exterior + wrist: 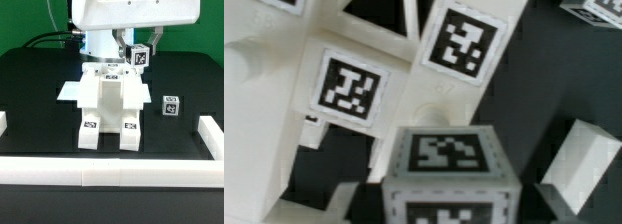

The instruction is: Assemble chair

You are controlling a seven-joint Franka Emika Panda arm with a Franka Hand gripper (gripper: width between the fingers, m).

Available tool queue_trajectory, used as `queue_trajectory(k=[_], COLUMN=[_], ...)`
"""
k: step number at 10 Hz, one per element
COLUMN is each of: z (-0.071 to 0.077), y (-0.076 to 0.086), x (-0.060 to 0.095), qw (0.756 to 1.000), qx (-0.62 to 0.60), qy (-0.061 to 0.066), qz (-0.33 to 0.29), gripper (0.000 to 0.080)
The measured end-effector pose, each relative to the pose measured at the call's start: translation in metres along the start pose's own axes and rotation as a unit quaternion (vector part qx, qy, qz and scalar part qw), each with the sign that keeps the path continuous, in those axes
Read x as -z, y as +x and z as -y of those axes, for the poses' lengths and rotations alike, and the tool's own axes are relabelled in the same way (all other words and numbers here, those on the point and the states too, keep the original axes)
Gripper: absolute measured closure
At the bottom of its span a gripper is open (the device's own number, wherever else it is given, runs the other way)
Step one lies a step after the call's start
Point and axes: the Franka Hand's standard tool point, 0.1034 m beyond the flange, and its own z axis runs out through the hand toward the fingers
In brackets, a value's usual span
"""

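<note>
At the table's centre in the exterior view, the half-built chair [105,105] stands on the black table [40,70]. Above and behind it, the gripper [133,48] is closed narrow on a tagged white cube [141,58]. A loose tagged block [171,106] sits to the exterior view's right. Wrist view: the cube is held close to the camera, with the chair's tagged panels [349,85] beyond.

Partly built chair [108,95]: white blocky assembly at counter centre. Flat seat slab [72,92] lies level, jutting toward exterior view's left. Two chunky uprights [92,118] stand side by side, tag low on each. Small cube [140,57], white with tagged faces, held up behind assembly. Small tagged block [171,106] stands alone on exterior view's right, apart.
</note>
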Motion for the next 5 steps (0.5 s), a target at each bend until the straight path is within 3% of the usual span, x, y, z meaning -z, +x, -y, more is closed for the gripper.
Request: queue_trajectory(k=[5], z=[-0.0054], y=[-0.0029], x=[-0.0034], qw=[1.0], qx=[0.008], qy=[-0.001], qz=[0.003], gripper=[0.0515])
